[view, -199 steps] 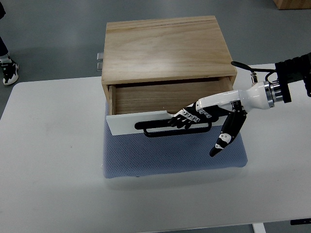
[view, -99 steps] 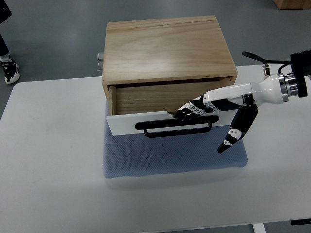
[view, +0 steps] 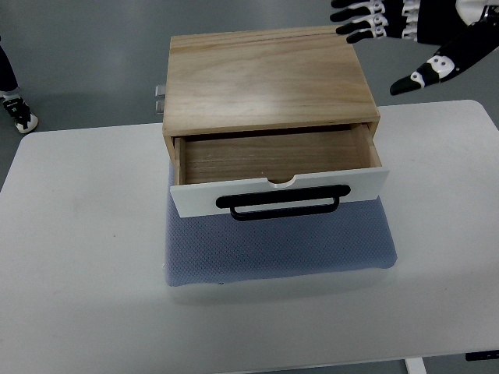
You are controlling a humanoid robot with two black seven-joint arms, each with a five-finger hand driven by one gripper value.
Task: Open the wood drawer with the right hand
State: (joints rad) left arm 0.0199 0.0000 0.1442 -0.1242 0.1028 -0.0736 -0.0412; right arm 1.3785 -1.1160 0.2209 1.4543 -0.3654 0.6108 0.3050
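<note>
Where blue mat covers white table; grey floor beyond.

even, bright overhead light, soft shadows, mild sheen on wooden box

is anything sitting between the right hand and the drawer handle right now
Nothing visible does. The right hand hovers open at the top right, beyond the wooden box, apart from the black handle on the white drawer front. The drawer is already pulled out; only the box's top lies between them.
</note>
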